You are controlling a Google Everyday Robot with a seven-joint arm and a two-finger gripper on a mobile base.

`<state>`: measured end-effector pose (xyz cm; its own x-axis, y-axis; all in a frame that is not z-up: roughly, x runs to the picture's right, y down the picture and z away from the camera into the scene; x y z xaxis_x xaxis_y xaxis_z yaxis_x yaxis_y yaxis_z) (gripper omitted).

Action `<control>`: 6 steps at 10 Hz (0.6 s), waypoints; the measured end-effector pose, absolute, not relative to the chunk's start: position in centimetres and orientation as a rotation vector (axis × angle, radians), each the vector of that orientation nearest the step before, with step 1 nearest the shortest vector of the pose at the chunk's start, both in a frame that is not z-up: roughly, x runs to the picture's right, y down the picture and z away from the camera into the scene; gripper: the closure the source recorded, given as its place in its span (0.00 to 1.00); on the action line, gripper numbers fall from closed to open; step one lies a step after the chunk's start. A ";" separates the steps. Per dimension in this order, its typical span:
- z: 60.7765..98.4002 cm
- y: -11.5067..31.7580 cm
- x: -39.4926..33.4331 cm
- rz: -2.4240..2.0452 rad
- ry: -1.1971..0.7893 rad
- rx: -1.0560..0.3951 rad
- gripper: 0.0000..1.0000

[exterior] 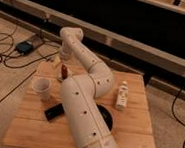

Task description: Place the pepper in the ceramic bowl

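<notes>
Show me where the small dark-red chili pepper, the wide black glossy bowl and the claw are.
small dark-red chili pepper (64,71), camera view, its middle.
wide black glossy bowl (108,118), camera view, visible right part.
claw (63,61), camera view, tip, just above the pepper.
</notes>
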<state>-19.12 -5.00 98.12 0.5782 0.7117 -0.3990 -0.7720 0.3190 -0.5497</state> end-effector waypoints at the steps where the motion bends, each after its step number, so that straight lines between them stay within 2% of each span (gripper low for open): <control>1: 98.1 -4.6 -19.3 0.972 0.100 -0.771 0.20; 6: 97.7 -2.4 -19.2 0.967 0.139 -0.783 0.22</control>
